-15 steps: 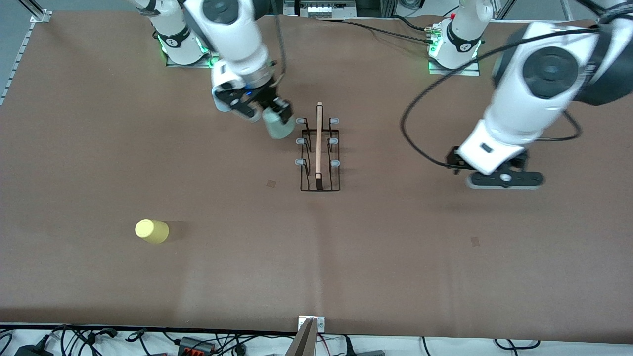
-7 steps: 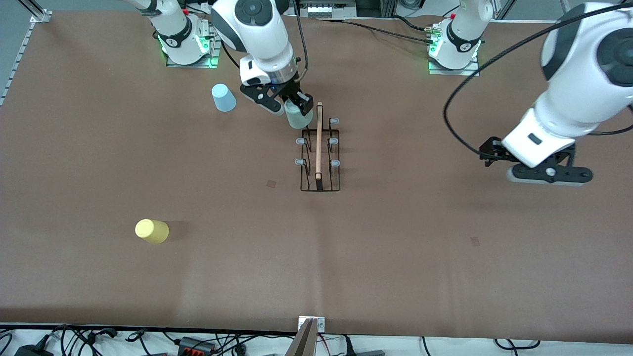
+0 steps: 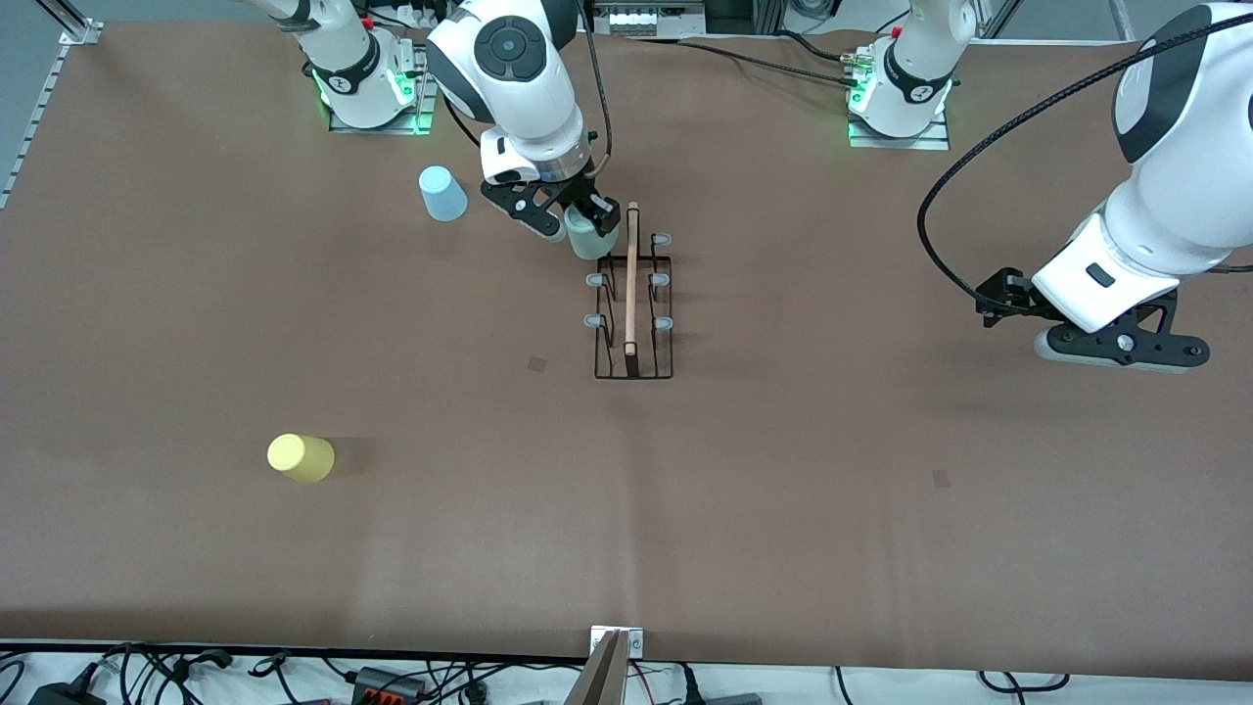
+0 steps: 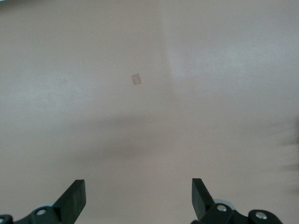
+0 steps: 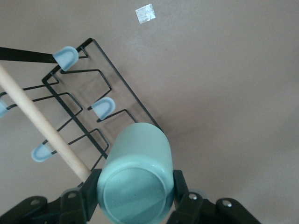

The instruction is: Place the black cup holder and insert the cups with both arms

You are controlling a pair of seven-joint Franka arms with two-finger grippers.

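green cup at the rack's base-end peg

your right gripper is clamped on the pale green cup, fingers on either side of its wall. in the right wrist view the cup hangs bottom toward the camera, mouth pointing away and down toward the rack.

the black cup holder stands on the table just beside and below your held cup, at its end nearest the robot bases. its wooden rod runs lengthwise from that end toward the front camera, so the rack's long axis leads away from your gripper. the cup covers the peg spot at that corner; whether it is seated i cannot tell. the next peg along the same row shows bare, just ahead of the cup's mouth.

judgement: the move turns on lining the cup's mouth with that corner peg, then lowering along the peg's tilt.

your left gripper waits over bare table toward the left arm's end, well apart from the rack, fingers spread, holding nothing.

light blue cup sits close to your right gripper; yellow cup lies well apart. the right arm is the nearer one to both.
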